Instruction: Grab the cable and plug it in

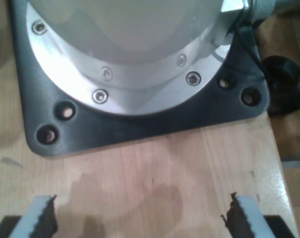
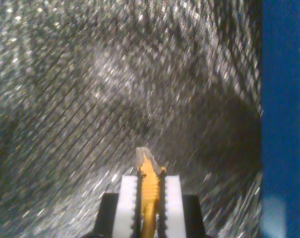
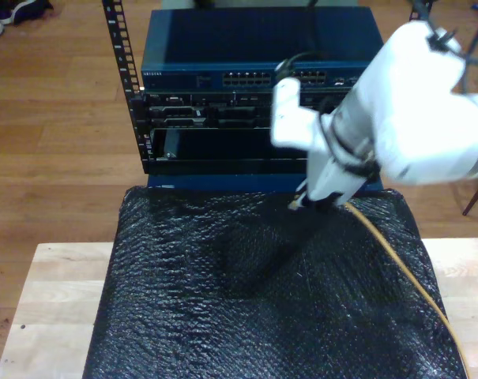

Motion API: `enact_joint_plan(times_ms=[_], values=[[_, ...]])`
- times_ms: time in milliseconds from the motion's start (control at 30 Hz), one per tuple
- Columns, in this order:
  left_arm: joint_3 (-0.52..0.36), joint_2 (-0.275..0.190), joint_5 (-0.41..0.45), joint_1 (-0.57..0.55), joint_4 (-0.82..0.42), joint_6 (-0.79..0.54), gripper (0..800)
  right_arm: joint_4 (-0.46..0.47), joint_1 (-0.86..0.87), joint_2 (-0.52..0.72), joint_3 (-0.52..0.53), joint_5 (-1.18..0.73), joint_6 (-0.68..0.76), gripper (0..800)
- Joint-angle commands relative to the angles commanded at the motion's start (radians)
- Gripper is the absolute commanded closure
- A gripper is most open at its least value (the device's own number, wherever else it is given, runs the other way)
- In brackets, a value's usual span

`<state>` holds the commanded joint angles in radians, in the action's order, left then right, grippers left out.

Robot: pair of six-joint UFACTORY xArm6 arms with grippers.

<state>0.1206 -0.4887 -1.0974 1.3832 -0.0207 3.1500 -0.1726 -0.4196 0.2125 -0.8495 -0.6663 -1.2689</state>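
Yellow-orange cable [image 2: 150, 186] with clear plug, pinched in my second gripper [image 2: 150, 198] above black mat [image 3: 223, 316], exterior view's upper right; my first gripper [image 1: 140, 218] agape.

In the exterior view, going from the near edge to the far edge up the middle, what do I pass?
Black textured mat → my second tool pinching the cable by its plug end → blue ledge behind the mat → rack of network gear → blue switch on top.
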Motion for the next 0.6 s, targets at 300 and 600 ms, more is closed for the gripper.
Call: enact_joint_plan(times_ms=[300, 600], values=[[0.000, 0.000, 0.000, 0.000, 0.000, 0.000, 0, 0.106, 0.002, -0.023, 0.015, 0.150, 0.012, 800], [0.000, 0.000, -0.002, 0.000, 0.000, 0.000, 0, 0.157, 0.061, -0.026, -0.002, 0.209, 0.011, 800]])
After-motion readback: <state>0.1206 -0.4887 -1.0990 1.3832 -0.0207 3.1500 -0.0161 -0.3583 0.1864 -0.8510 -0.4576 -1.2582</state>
